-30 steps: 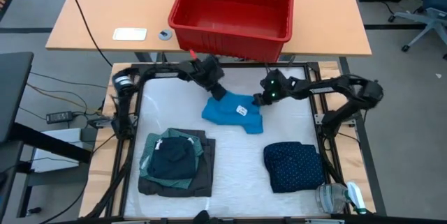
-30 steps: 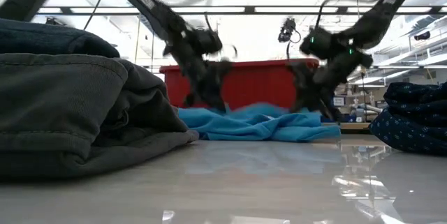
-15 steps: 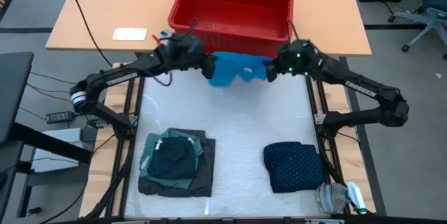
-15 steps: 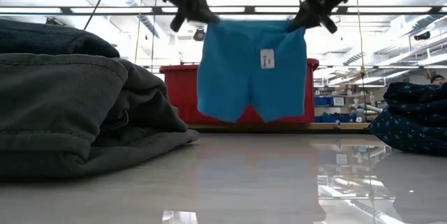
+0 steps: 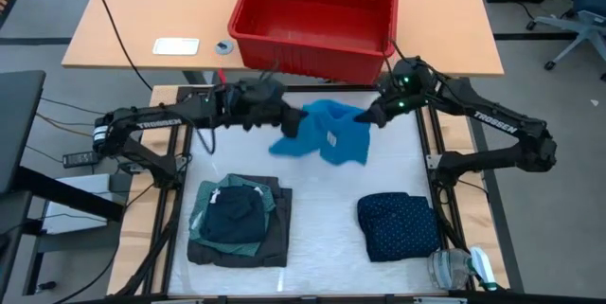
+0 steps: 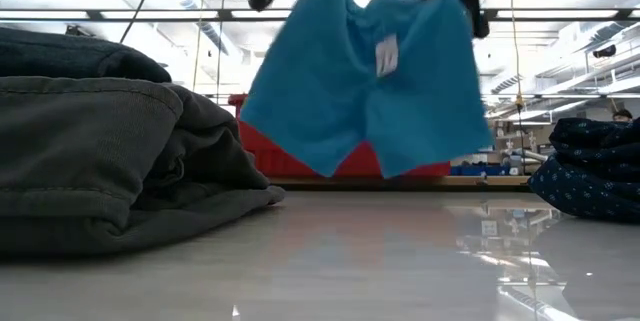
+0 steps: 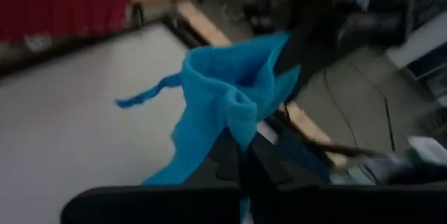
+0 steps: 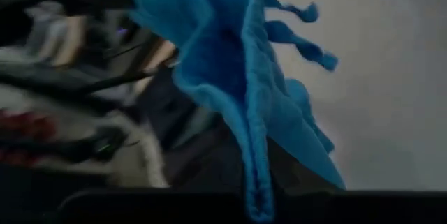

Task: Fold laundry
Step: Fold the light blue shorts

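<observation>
Grey and teal stack [image 5: 239, 221] of folded garments, near left corner of the bench [image 5: 312, 247]; a dark piece on top. Navy dotted bundle [image 5: 399, 225], folded, near right corner, with a clear plastic item [image 5: 461, 269] just beside it at the near edge. Blue shorts [image 5: 322, 132], the piece in hand: held clear of the bench over its far half, waistband stretched between both claws, legs hanging and swinging toward the near side, white tag [image 6: 385, 56] showing. Left gripper [image 5: 281, 115]: clamped on the waistband's left corner. Right gripper [image 5: 376, 115]: clamped on the right corner, drawstring ends dangling nearby. Red basket [image 5: 317, 12]: on the wooden table beyond the far edge, apparently empty. White card [image 5: 176, 46] and small round item [image 5: 222, 46]: on that table, left of the basket. Risks, as judged: each pinch takes only a little cloth, so a sharp swing could pull a corner free and drop the shorts in a heap; uneven lowering would lay them crooked or creased; a low pass near the far edge could snag the basket.
</observation>
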You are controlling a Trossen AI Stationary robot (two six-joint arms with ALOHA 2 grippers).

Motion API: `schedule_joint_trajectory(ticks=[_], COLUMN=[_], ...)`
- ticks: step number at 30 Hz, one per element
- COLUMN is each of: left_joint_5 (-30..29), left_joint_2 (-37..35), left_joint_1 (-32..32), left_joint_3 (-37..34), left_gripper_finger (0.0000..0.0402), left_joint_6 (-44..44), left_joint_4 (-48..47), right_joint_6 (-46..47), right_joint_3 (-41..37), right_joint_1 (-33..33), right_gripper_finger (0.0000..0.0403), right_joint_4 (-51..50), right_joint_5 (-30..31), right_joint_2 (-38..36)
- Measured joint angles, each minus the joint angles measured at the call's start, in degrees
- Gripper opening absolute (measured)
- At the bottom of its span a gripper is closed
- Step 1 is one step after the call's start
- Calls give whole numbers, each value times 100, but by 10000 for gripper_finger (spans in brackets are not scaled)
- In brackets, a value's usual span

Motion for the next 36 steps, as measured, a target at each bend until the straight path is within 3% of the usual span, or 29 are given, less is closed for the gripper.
schedule_joint_trajectory(ticks=[4, 9, 12, 15, 18, 21, 24, 27, 30, 36], left_joint_5=[-472, -1061, -1278, -1311, -1306, -1143, -969, -894, -892, -887], left_joint_2=[-1, 161, 560, 1114, 1700, 2144, 2401, 2491, 2491, 2489], left_joint_1=[-533, -674, -419, -13, 433, 906, 1303, 1565, 1749, 2034], left_joint_3=[179, 191, 186, 185, 185, 177, 177, 177, 177, -45], left_gripper_finger=[4, 4, 5, 17, 25, 26, 25, 25, 26, 27], left_joint_6=[-514, -927, -784, -151, 417, 462, 351, 435, 693, 811], left_joint_4=[-621, -1670, -2081, -1905, -1649, -1756, -2136, -2538, -2758, -2949], right_joint_6=[169, -343, -869, -1582, -1989, -1681, -1187, -1076, -1118, -1202], right_joint_3=[9, -24, -207, -401, -412, -222, -144, -140, -136, -230], right_joint_1=[285, 385, 46, -291, -534, -794, -914, -842, -665, -8], right_gripper_finger=[18, 18, 18, 28, 77, 134, 176, 194, 194, 181], right_joint_4=[-292, -744, -543, 220, 1174, 1525, 1495, 1305, 1086, 968], right_joint_5=[-287, 125, 312, 566, 1034, 1296, 1450, 1724, 1739, 1187], right_joint_2=[-140, 62, 600, 1373, 2149, 2698, 2838, 2724, 2509, 2539])
